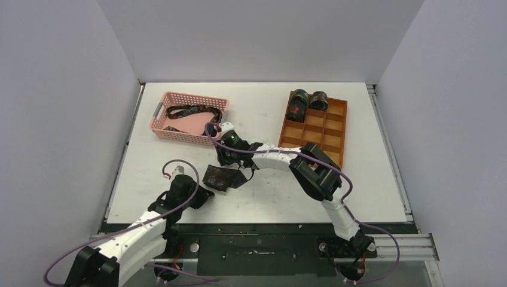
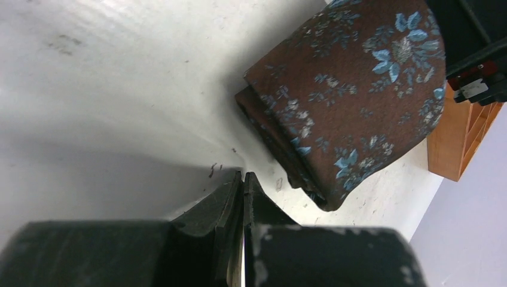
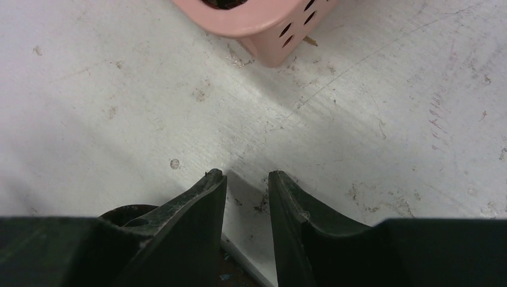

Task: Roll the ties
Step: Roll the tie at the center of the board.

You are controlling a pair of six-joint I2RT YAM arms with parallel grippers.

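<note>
At far left, a pink basket [image 1: 156, 119] holds 1 loose tie [image 1: 191, 111]. My left end effector [image 2: 244, 176] rests low on the bench [image 1: 269, 197], fingers pressed together on nothing. Just beyond its tips lies a brown tie [image 2: 353, 101] with blue flowers, wound into a flattened bundle. My right end effector [image 3: 246, 176] sits beside it, tips slightly apart over bare bench. At right, 3 rolled ties [image 1: 298, 104] occupy the orange tray's [image 1: 335, 128] far compartments.

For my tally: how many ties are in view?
5: three rolled ties in the tray's far compartments, one loose tie in the pink basket, one folded tie on the table. The basket may hide more.
</note>
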